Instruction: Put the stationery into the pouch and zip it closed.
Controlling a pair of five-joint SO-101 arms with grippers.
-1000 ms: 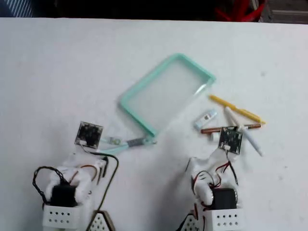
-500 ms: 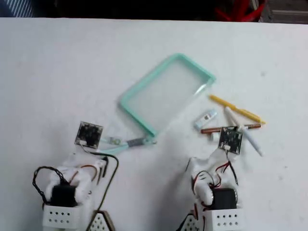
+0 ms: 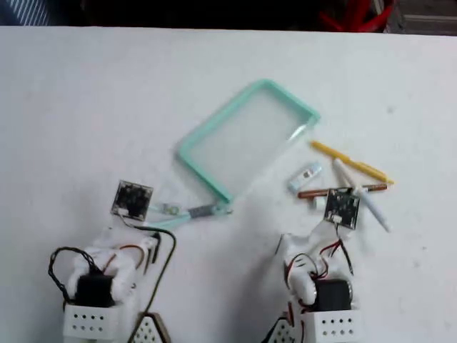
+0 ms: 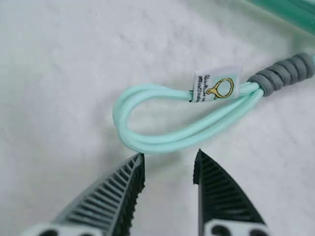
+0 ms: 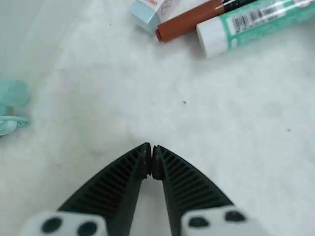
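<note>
A mint-edged translucent pouch (image 3: 246, 136) lies tilted at the table's middle, with its cord loop (image 3: 171, 211) trailing toward the left arm. In the left wrist view the mint cord loop (image 4: 167, 132) with a small tag (image 4: 215, 88) lies just beyond my left gripper (image 4: 169, 169), which is open and empty. To the right of the pouch lie a yellow pen (image 3: 350, 161), a white pen (image 3: 364, 196), a brown pen (image 3: 335, 191) and an eraser (image 3: 304, 176). My right gripper (image 5: 151, 160) is shut and empty, a little short of the brown pen (image 5: 192, 22), a green-labelled stick (image 5: 256, 22) and the eraser (image 5: 150, 11).
The white table (image 3: 86, 107) stretches wide to the left and behind the pouch. Both arm bases (image 3: 93, 300) stand at the front edge. A dark area with red shapes (image 3: 350, 14) lies past the far edge.
</note>
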